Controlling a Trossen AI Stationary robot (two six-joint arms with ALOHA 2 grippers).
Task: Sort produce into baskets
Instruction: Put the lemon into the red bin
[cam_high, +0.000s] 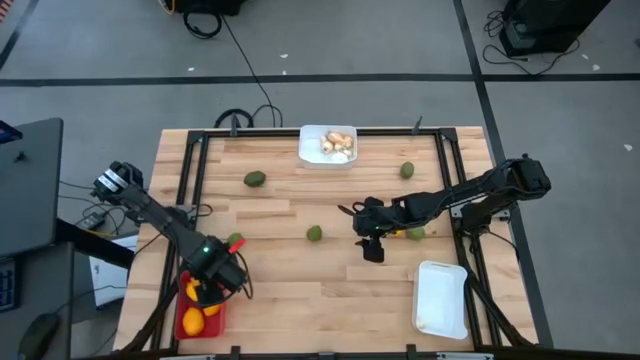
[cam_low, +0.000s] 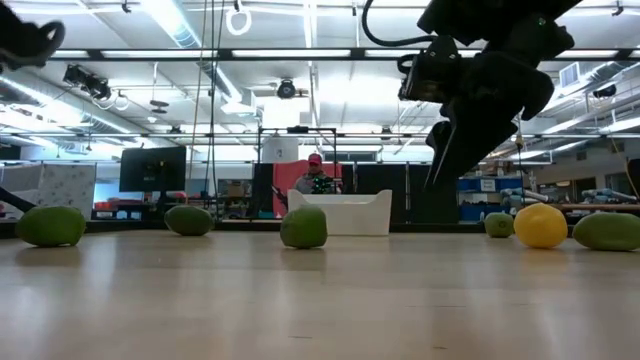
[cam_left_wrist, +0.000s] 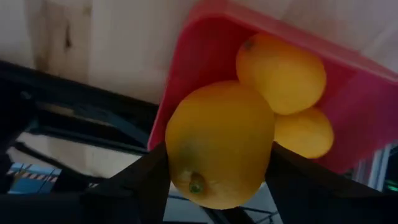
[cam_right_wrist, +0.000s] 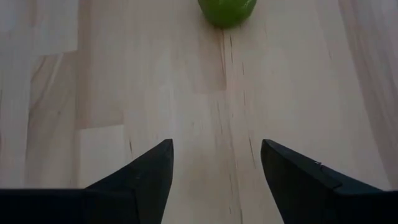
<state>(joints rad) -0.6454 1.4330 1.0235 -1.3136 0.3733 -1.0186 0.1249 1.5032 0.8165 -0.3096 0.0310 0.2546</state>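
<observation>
The left gripper (cam_left_wrist: 217, 180) hung over the red basket (cam_high: 198, 318) at the table's (cam_high: 300, 270) near left corner, its 2 dark fingers (cam_left_wrist: 140, 180) clamped on either side of a yellow citrus fruit (cam_left_wrist: 219, 144). Directly past that held fruit, 2 more yellow fruits (cam_left_wrist: 283, 68) lay touching each other inside the red basket. In the high view a green fruit (cam_high: 236, 241) lay just beyond this gripper, on the bare wood.

The right gripper (cam_right_wrist: 216, 165) was poised above the middle of the table with its fingers spread and nothing between them; only bare planks showed in the gap. Straight ahead of its fingertips lay a dark green fruit (cam_right_wrist: 226, 11), apart from them. In the high view that fruit (cam_high: 315, 233) sat to the gripper's left, while a yellow fruit and a green fruit (cam_high: 416, 233) lay close behind it, partly hidden under the arm. The empty white basket (cam_high: 442, 298) stood near it, toward the table's near right edge.

Far from both grippers, the second white basket (cam_high: 327, 145) at the far edge held the pale mushroom pieces (cam_high: 337, 143), with 1 green fruit (cam_high: 255, 179) to its left and another (cam_high: 407, 170) to its right.
</observation>
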